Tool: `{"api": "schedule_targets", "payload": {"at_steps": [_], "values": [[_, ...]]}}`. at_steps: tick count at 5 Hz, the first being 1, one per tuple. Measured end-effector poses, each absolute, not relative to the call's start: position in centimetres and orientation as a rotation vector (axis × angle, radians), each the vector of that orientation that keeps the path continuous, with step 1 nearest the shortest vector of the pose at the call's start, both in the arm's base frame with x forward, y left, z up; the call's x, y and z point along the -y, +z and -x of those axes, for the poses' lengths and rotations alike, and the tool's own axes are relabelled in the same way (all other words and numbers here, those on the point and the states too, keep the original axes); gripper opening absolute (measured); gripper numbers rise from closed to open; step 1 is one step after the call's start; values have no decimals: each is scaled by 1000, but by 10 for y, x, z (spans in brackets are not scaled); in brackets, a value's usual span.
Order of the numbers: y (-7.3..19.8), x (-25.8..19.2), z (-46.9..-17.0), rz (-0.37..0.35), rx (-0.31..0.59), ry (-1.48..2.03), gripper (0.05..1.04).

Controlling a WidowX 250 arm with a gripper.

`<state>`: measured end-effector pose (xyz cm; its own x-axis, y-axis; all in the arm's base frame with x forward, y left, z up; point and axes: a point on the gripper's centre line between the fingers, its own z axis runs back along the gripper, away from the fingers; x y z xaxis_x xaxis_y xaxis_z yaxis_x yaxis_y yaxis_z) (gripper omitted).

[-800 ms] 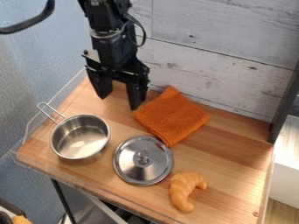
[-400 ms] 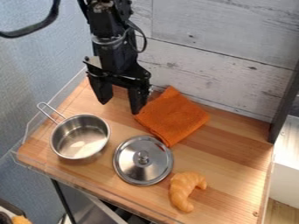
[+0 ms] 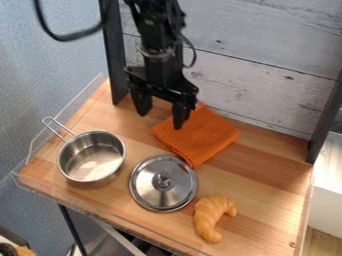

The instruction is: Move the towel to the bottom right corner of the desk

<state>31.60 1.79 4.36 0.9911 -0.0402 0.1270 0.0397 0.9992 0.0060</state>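
The black gripper hangs from the top middle of the view with its two fingers spread apart and nothing between them. One finger overlaps the upper left part of the orange towel, while the other finger is over bare wood to the left of it. The folded towel lies at the back middle of the wooden desk. Whether the finger over the towel touches the cloth, I cannot tell.
A metal pot with its handle toward the back stands at the left. A round metal lid lies in front of the towel, and a croissant is near the front. Dark posts stand at the back left and right.
The arm and gripper have shifted to the right, bringing one finger over the towel. A dark post at the back left has come into sight. The towel has stayed in place.
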Motion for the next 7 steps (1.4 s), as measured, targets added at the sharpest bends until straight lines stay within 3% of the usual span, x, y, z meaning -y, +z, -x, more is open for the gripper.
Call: {"api": "schedule_targets", "payload": {"at_steps": [1, 2, 4, 6, 7], "values": [[19, -10, -335, -18, 130, -37, 1001], [2, -2, -357, 31, 127, -14, 1001], [-31, -4, -376, 15, 126, -12, 1001], [-37, 10, -376, -26, 140, -56, 1001], [-38, 23, -374, -14, 134, -77, 1001]]}}
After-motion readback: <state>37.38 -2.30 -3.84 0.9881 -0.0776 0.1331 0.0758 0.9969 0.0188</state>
